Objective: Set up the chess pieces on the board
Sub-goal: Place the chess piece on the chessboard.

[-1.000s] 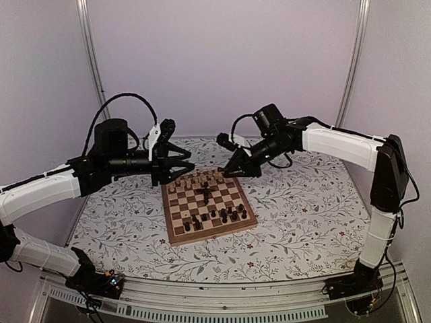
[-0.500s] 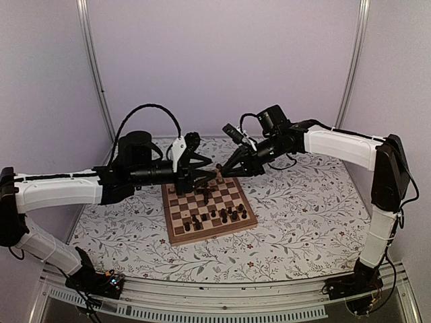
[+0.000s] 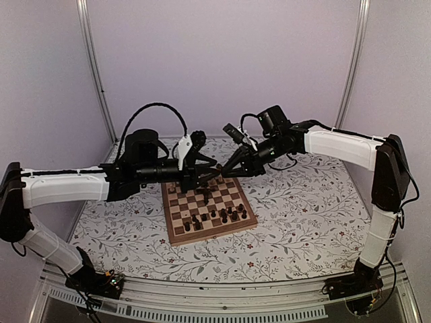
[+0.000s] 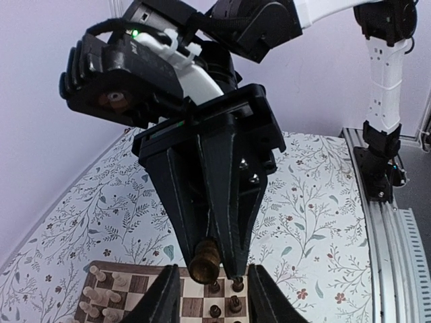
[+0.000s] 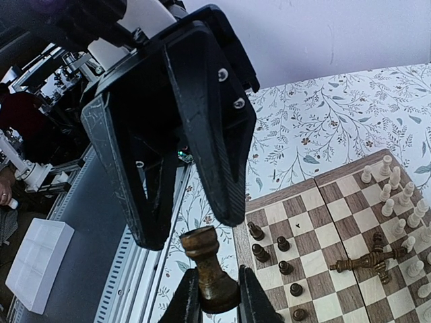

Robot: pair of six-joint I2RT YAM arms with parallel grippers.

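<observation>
Over the far edge of the chequered wooden board [image 3: 179, 217], the right gripper [image 5: 219, 299] clenched a dark turned-wood chess piece [image 5: 205, 259] before the left gripper [image 4: 212, 299], whose jaws stood parted; a mistimed release could drop it.

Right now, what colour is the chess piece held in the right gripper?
The chess piece is dark brown; the right wrist view shows it best.

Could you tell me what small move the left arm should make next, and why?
Probably close the left gripper on the head of the dark rook. Its open jaws already flank that head, while the right gripper clamps the base, so a handover looks ready.
</observation>
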